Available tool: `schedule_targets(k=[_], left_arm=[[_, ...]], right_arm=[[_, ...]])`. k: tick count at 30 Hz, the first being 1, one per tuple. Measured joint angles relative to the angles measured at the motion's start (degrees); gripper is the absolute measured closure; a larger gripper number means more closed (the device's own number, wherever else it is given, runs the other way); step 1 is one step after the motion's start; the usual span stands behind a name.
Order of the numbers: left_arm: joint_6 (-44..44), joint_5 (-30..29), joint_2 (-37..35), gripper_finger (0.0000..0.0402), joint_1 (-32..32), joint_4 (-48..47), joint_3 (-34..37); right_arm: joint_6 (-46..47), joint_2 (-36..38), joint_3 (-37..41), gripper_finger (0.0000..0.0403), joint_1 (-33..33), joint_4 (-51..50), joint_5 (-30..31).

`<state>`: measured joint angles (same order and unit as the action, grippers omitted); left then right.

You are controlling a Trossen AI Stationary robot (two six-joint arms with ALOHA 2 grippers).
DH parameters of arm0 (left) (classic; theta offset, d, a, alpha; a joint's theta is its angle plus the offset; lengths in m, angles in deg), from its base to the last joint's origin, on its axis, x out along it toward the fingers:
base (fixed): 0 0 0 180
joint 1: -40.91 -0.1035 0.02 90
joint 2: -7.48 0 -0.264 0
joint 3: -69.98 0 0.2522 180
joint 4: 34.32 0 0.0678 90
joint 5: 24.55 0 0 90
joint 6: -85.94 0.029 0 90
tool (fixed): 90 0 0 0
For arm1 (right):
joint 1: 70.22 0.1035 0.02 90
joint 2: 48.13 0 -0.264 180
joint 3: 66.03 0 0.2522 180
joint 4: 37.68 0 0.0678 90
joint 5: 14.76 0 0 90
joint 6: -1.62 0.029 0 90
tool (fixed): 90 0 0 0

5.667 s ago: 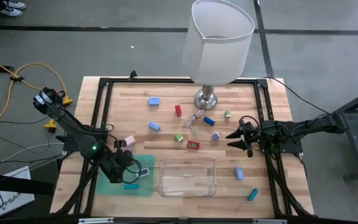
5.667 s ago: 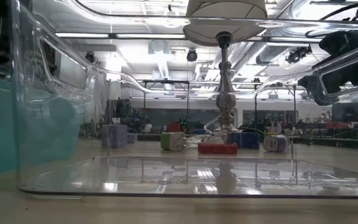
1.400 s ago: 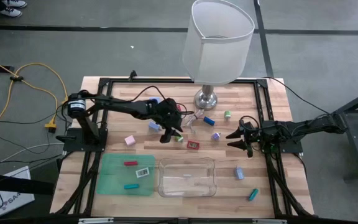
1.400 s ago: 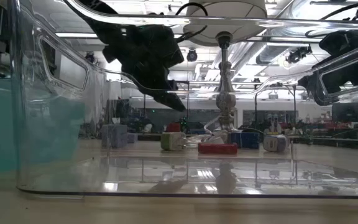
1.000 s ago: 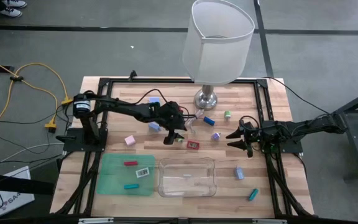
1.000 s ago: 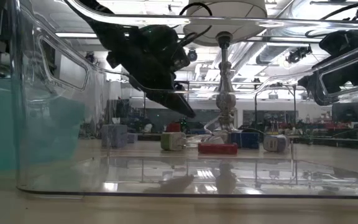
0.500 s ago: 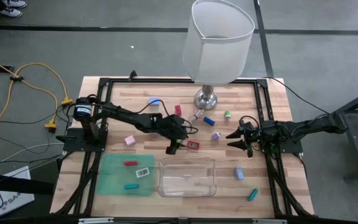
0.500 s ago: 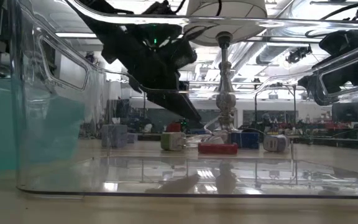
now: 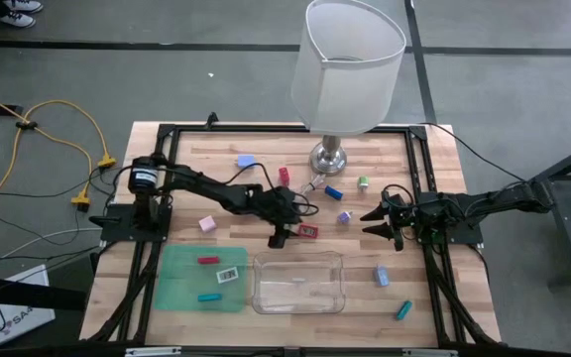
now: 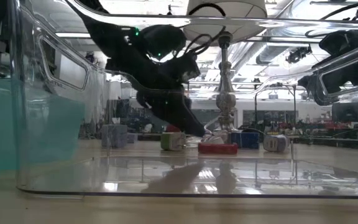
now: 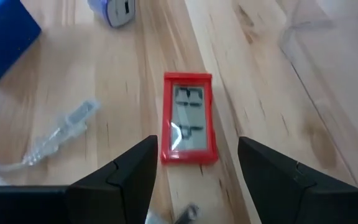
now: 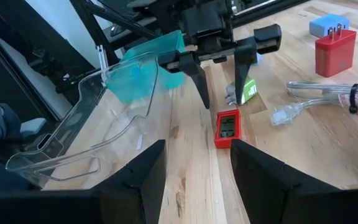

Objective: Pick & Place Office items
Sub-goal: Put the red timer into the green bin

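Left gripper (image 9: 282,236) hangs over the desk (image 9: 424,297) with its jaws spread apart, one to each side of the near end of a red office item (image 11: 188,117) with a small display face, and we see no contact between them. We find this item lying flat just beyond the clear tray (image 9: 299,283). Right gripper (image 9: 373,220) waits at the desk's right side, jaws parted, holding nothing.
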<state>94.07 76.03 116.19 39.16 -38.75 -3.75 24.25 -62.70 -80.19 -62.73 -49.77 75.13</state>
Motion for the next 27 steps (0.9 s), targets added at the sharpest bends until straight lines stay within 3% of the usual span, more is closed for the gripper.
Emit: schedule_targets(k=[27], left_arm=[[-0.39,-2.52,1.81,0.0185,0.7,2.11,0.01]], right_arm=[[0.0,0.0,0.0,0.0237,0.0,-0.08,-0.07]])
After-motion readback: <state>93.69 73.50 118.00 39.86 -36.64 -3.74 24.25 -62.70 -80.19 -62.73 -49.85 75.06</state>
